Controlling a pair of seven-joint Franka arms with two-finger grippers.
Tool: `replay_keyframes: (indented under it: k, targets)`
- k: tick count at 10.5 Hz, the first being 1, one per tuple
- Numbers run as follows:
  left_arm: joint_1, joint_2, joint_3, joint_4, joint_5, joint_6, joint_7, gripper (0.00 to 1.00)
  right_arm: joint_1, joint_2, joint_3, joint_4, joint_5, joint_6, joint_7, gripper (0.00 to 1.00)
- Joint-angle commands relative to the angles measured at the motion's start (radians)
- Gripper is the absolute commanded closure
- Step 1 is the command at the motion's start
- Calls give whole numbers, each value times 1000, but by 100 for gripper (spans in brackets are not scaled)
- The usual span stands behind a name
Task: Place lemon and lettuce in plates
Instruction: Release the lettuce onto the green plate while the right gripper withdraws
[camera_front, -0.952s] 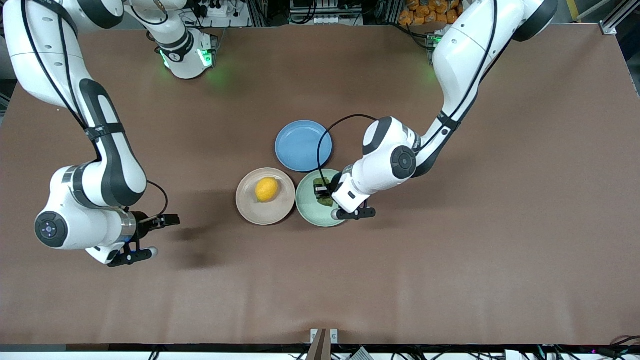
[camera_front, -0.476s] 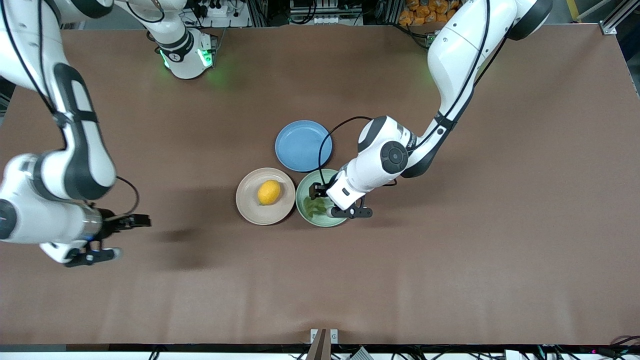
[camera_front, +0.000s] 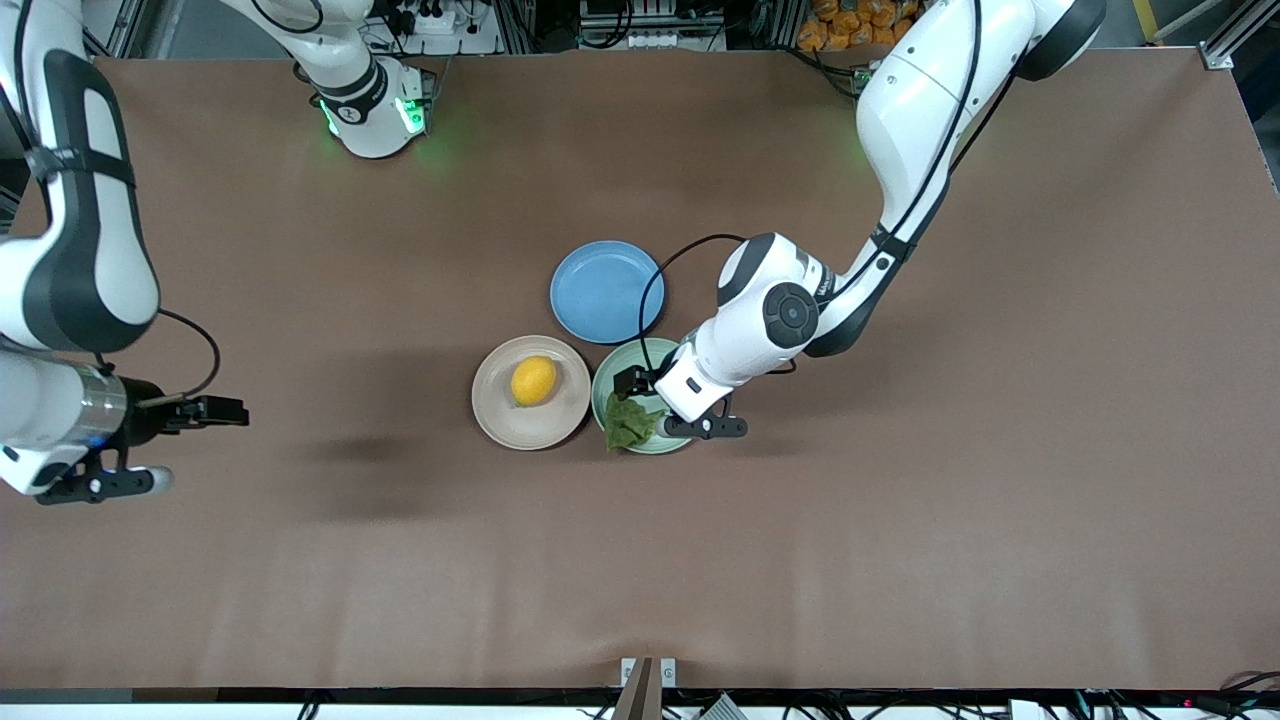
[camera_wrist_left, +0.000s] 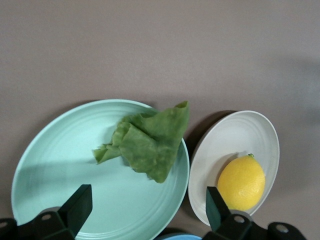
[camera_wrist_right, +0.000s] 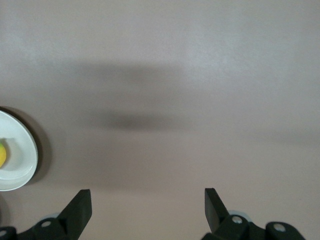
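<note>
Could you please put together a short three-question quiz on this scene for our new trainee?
1. True or false: the lemon lies in the blue plate.
2. Which plate holds the lettuce? A) beige plate B) mint plate C) blue plate
3. Fill in: the left gripper, over the mint plate, is ____.

Key
1. False: it lies in the beige plate.
2. B; one leaf tip overhangs the rim.
3. Open, holding nothing. The right gripper is moving, open, up and toward the right arm's end of the table.

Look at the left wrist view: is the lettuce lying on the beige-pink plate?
No, the lettuce lies on the mint green plate, while the beige-pink plate holds only the lemon.
</note>
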Motion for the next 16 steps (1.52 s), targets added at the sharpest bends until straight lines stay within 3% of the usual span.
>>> replay_keyframes:
  k: [1, 5, 9, 11, 14, 16]
  targets:
    - [9, -49, 7, -55, 124, 2, 4, 0, -9, -96, 13, -26, -12, -53, 45, 0]
    - [94, -173, 42, -159, 318, -10, 4, 0, -9, -210, 15, -24, -9, -177, 48, 0]
    - [173, -241, 60, -158, 341, -79, -39, 0, 38, -302, 6, -26, -13, -275, 56, 0]
    - [222, -279, 68, -160, 346, -191, -31, 0, 131, -331, -93, -27, -4, -315, 73, 0]
    - [252, -314, 70, -163, 344, -298, -49, 0, 150, -339, -126, -27, 2, -314, 102, 0]
    - [289, -394, 70, -199, 346, -384, -91, 0, 168, -348, -167, -30, 4, -314, 113, 0]
